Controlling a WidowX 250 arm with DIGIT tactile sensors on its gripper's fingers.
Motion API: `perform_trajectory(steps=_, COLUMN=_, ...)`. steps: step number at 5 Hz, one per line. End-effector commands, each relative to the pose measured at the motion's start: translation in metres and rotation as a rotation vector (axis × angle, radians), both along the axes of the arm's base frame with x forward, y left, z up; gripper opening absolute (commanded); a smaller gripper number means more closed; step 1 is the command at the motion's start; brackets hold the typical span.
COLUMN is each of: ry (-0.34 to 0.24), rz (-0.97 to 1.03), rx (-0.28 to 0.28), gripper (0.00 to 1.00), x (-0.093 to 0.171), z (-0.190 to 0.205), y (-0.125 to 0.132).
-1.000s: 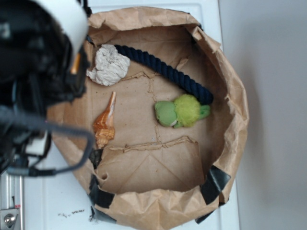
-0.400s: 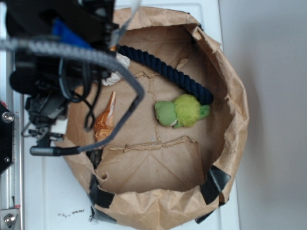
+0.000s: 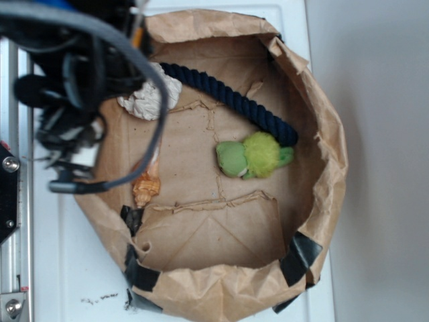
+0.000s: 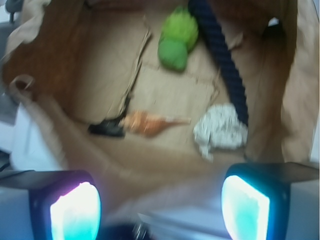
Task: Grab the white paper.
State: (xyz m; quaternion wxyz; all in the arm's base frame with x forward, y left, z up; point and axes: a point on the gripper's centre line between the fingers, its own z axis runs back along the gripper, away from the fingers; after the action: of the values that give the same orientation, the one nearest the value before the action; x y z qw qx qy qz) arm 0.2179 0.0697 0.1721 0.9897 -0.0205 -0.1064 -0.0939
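The white paper (image 3: 149, 99) is a crumpled off-white wad lying inside the brown paper bag (image 3: 322, 134), at its upper left, partly covered by my arm. In the wrist view the paper (image 4: 220, 129) lies ahead and to the right, next to the dark rope. My gripper (image 4: 160, 207) is open and empty, its two glowing pads wide apart, above the bag's left rim and short of the paper. In the exterior view the gripper itself is hidden behind the black arm and cables (image 3: 80, 74).
In the bag lie a dark blue rope (image 3: 234, 100), a green plush toy (image 3: 253, 155) and an orange spiral seashell (image 3: 146, 182). The bag's crumpled walls stand all round. A metal rail (image 3: 13, 255) runs along the left edge.
My arm has swung over the bag's left edge and shifted upward in the exterior view, now covering part of the white paper. The things in the bag have not moved.
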Motion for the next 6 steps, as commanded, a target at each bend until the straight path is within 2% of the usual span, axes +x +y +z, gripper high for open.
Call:
perform_trajectory(steps=1, ry=-0.107, rz=-0.015, rx=0.085, gripper=1.0, x=0.028, z=-0.008, y=0.006)
perform_trajectory(steps=2, ry=-0.094, rz=0.005, rx=0.144, gripper=1.0, x=0.041, z=-0.03, y=0.011)
perform_trajectory(steps=4, ry=-0.083, rz=-0.006, rx=0.204, gripper=1.0, x=0.057, z=-0.058, y=0.011)
perform_trajectory(steps=5, ry=-0.098, rz=-0.028, rx=0.22, gripper=1.0, x=0.056, z=-0.07, y=0.014)
perform_trajectory(steps=6, ry=-0.09, rz=-0.065, rx=0.217, gripper=1.0, x=0.039, z=-0.086, y=0.013)
